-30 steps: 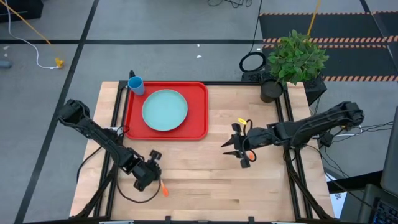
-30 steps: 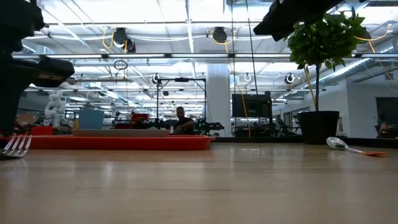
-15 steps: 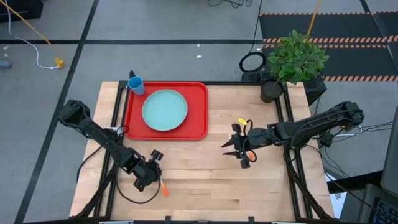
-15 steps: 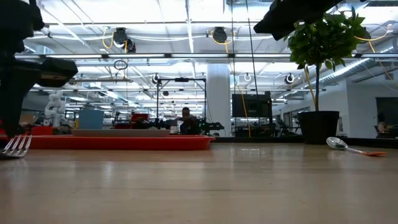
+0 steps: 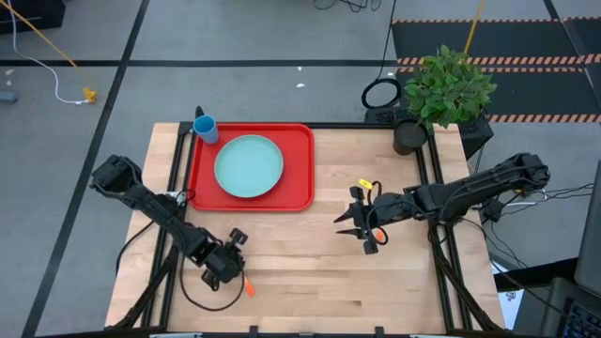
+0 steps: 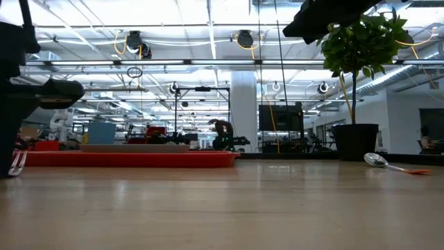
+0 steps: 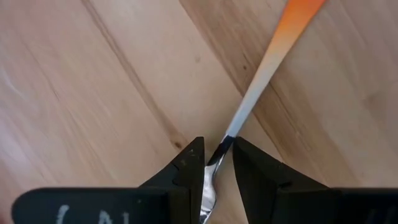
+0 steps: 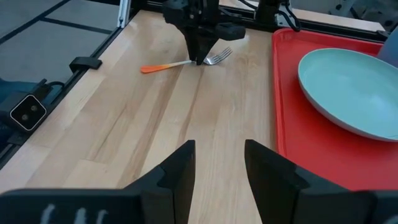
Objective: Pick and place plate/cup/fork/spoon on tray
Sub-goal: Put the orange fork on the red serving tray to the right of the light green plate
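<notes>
While the plate (image 5: 249, 165) lies on the red tray (image 5: 297, 192), the left gripper (image 7: 216, 163) is down at the bench (image 5: 310, 272) below the tray, jaws part open around the fork (image 8: 186, 63). The right gripper (image 5: 361, 225) waits right of the tray, jaws apart. The cup (image 5: 206, 129) stands at the tray's far left corner.

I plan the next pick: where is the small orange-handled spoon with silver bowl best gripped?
Probably across the thin handle of the spoon, just behind the bowl, coming straight down from above: it lies flat on the wooden table, leaving only its narrow sides free.
</notes>
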`<state>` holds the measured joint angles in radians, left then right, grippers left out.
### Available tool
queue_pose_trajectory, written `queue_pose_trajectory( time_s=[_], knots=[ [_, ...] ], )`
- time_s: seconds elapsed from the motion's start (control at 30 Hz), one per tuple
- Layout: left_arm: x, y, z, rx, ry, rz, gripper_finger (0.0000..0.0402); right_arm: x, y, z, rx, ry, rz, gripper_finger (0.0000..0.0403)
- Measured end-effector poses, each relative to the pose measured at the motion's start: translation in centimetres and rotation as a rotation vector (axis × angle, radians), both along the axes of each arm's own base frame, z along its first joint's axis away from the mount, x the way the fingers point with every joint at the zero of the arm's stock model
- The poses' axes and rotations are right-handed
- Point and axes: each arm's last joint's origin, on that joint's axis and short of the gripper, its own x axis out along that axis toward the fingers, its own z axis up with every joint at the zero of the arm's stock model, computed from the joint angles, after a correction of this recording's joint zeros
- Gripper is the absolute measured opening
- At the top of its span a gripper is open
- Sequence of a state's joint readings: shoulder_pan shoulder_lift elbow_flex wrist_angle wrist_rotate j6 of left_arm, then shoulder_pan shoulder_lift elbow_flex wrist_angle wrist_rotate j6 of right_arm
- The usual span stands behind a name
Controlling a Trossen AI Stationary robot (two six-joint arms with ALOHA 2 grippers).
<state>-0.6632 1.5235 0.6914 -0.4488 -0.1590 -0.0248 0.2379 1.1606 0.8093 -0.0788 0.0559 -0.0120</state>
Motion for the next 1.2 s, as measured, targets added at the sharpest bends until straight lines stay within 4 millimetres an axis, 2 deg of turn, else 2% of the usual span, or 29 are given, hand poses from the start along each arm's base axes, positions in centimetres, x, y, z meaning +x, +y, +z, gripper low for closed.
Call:
queue_pose_trajectory(
  time_s=[0.27,0.5,0.7,0.93,1.07,1.2],
  knots=[
    [0.1,0.1,-0.1,0.013,-0.003,-0.019,0.0084,0.0,0.0,0.0,0.0,0.0,0.0,0.0132],
    [0.4,0.2,-0.1,0.009,-0.018,-0.039,0.0015,0.0,0.0,0.0,0.0,0.0,0.0,0.0132],
    [1.5,0.6,0.1,0.011,-0.109,-0.017,0.0022,0.1,0.0,0.1,-0.006,-0.018,-0.02,0.0132],
    [3.4,2.2,2.2,0.028,-0.207,0.027,0.0011,1.4,-0.2,0.4,-0.036,-0.188,-0.174,0.0132],
    [4.6,3.5,3.2,0.088,-0.251,0.035,0.0021,2.7,-0.3,-0.3,-0.083,-0.231,-0.301,0.0132],
    [5.7,5.4,3.5,0.125,-0.263,0.074,0.0009,4.1,-0.1,-1.3,-0.092,-0.274,-0.36,0.0132]
  ],
)
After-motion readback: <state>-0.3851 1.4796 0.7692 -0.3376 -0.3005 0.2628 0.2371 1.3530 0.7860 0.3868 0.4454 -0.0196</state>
